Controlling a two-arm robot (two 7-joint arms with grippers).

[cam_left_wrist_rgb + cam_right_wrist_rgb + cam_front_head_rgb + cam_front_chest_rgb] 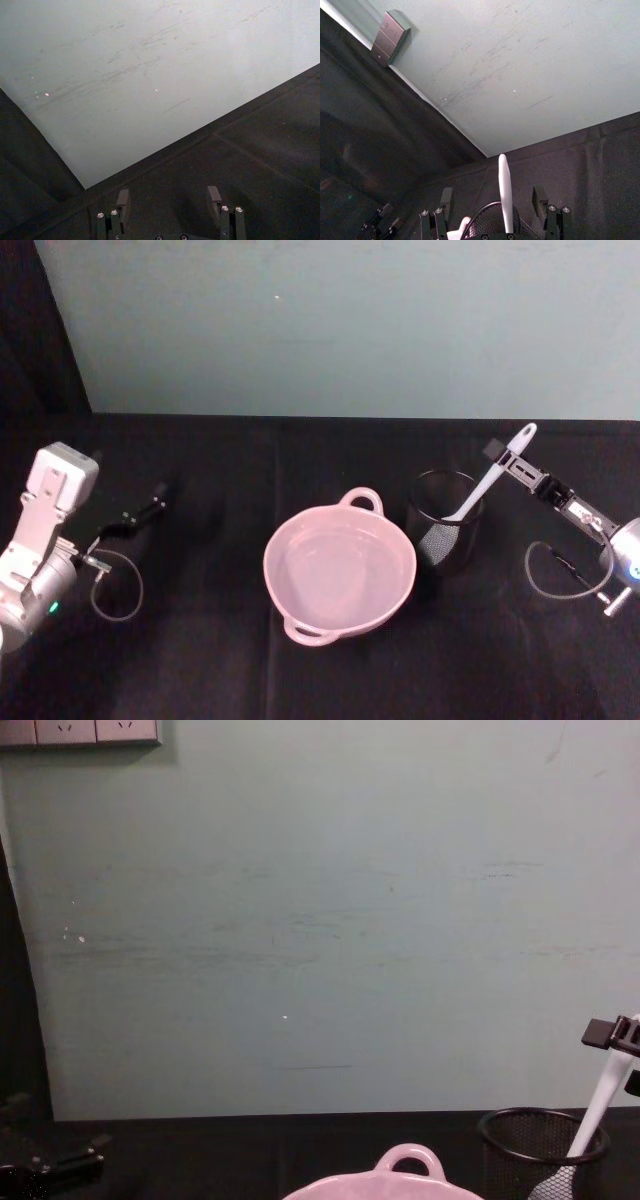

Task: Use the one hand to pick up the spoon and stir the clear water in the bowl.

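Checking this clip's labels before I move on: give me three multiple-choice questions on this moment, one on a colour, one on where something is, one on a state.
1. What colour is the bowl?
A blue
B pale pink
C black

2. Where is the spoon?
A lying in the bowl
B lying flat beside the bowl
C standing in the black mesh cup

3. How is the right claw?
A open, fingers on either side of the spoon's handle
B shut on the spoon
C shut on the bowl's rim

Answers:
1 B: the head view shows a pink bowl.
2 C: the spoon's lower end sits in the cup and its handle leans out.
3 A: the right wrist view shows a gap between the handle and each finger.
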